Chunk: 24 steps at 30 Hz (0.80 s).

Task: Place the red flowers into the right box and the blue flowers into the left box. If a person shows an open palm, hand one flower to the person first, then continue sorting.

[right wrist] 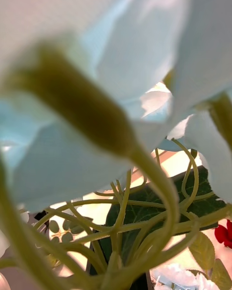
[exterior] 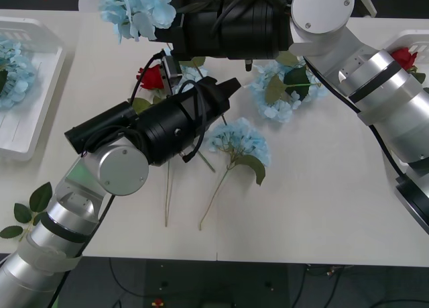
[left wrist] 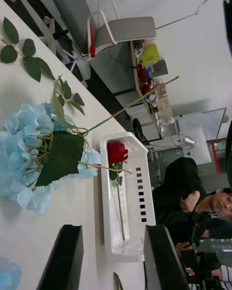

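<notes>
The black fingers [left wrist: 65,256] of the left gripper [exterior: 224,93] are spread apart, high up and well to the right of a red rose [exterior: 153,77] (on the table). The right gripper holds a blue flower [exterior: 144,6] up high behind that rose; I cannot see its fingers.

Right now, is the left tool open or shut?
Open. In the left wrist view the left tool shows two black fingers standing apart with bare table between them, holding nothing, pointed toward the white box holding a red rose.
</notes>
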Each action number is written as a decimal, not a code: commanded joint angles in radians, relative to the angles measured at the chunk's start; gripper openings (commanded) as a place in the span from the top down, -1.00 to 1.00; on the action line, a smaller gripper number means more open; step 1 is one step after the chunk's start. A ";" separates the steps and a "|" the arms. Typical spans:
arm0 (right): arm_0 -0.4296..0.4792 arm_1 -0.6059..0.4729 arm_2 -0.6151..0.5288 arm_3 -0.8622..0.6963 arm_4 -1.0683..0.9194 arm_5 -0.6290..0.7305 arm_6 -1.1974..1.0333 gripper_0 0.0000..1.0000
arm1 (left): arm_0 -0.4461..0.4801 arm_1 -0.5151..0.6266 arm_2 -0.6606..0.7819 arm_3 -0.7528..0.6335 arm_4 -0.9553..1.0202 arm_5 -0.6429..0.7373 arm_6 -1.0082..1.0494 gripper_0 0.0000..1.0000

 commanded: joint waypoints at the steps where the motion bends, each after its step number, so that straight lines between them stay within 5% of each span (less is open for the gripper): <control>1: -0.002 0.014 0.003 -0.040 0.006 -0.018 0.025 1.00 | -0.051 -0.023 -0.014 -0.010 0.018 -0.019 0.014 1.00; 13: -0.002 0.014 0.003 -0.040 0.008 -0.022 0.031 1.00 | -0.045 0.005 -0.014 -0.010 0.013 -0.050 0.011 1.00; 17: -0.002 0.014 0.003 -0.040 0.011 -0.031 0.029 -0.12 | -0.037 0.037 -0.014 -0.010 0.013 -0.073 0.009 1.00; 20: -0.002 0.012 0.003 -0.040 0.009 -0.035 0.028 -0.38 | -0.028 0.082 -0.012 -0.014 0.036 -0.093 0.008 1.00; 24: -0.002 0.014 0.003 -0.040 0.011 -0.039 0.028 -0.47 | -0.007 0.148 -0.008 -0.037 0.067 -0.120 0.008 1.00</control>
